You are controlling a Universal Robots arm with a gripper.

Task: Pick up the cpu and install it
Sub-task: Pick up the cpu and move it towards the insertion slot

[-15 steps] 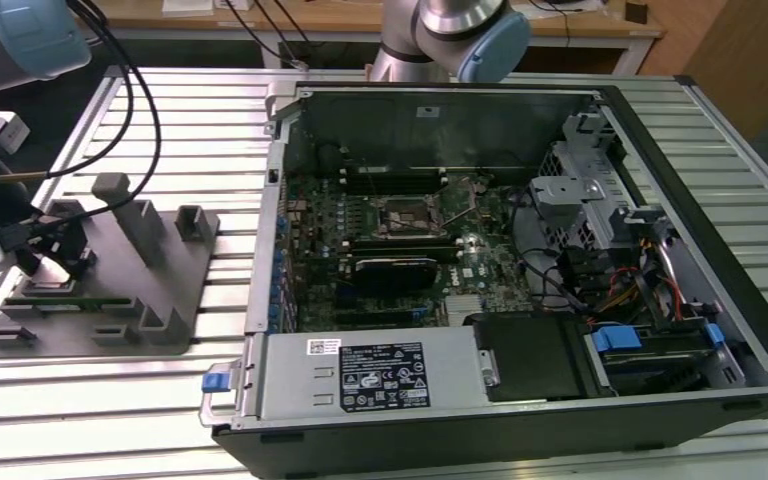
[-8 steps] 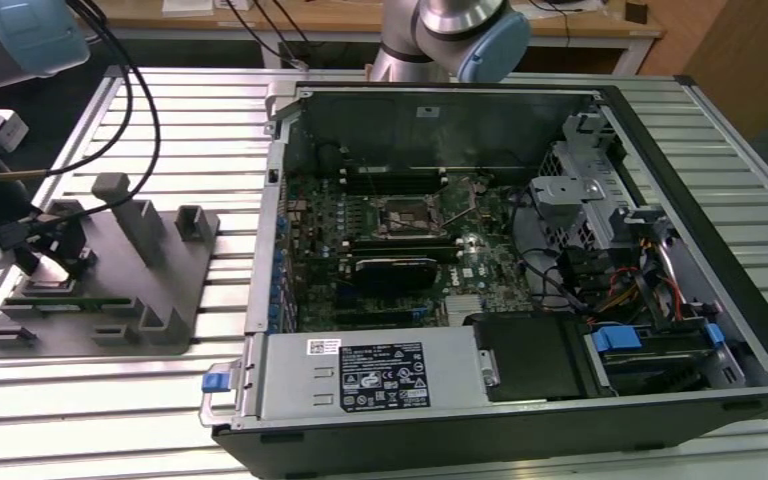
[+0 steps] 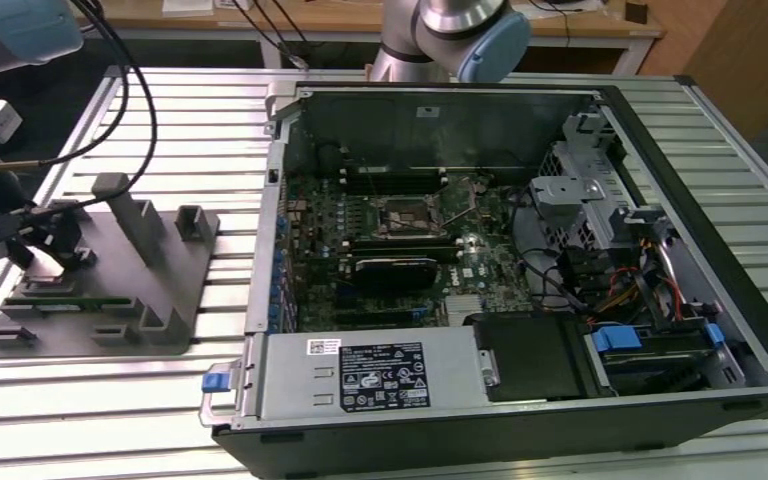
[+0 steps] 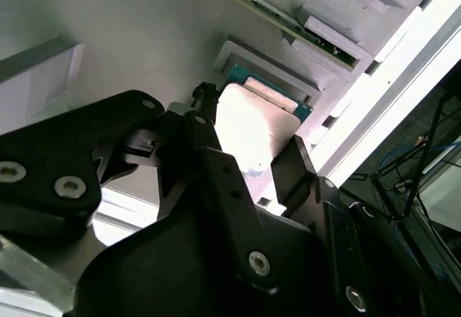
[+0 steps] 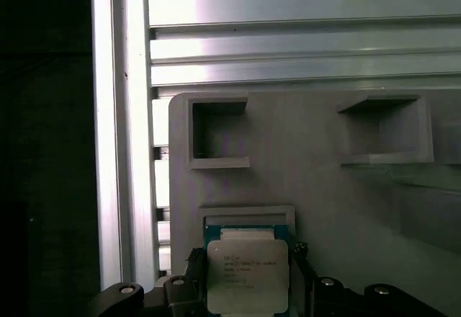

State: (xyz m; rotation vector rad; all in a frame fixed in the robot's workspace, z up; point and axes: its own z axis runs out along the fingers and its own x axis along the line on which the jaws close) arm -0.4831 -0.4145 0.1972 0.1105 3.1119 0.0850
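1 cpu, 1 PC (open), 1 jig.

- Bare slats along the table's near edge leave open passage.
- On the gray fixture, by the table's edge at the exterior view's left, upright posts stand in the way.
- A raised frame stands close around the cpu. The gripper clamps two of its opposite sides.
- The computer case's walls ring the socket, which is open from above.

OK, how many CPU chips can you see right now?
1. In both wrist views the cpu is at a pocket of the gray fixture, right at the gripper. Others may be hidden inside the computer case.
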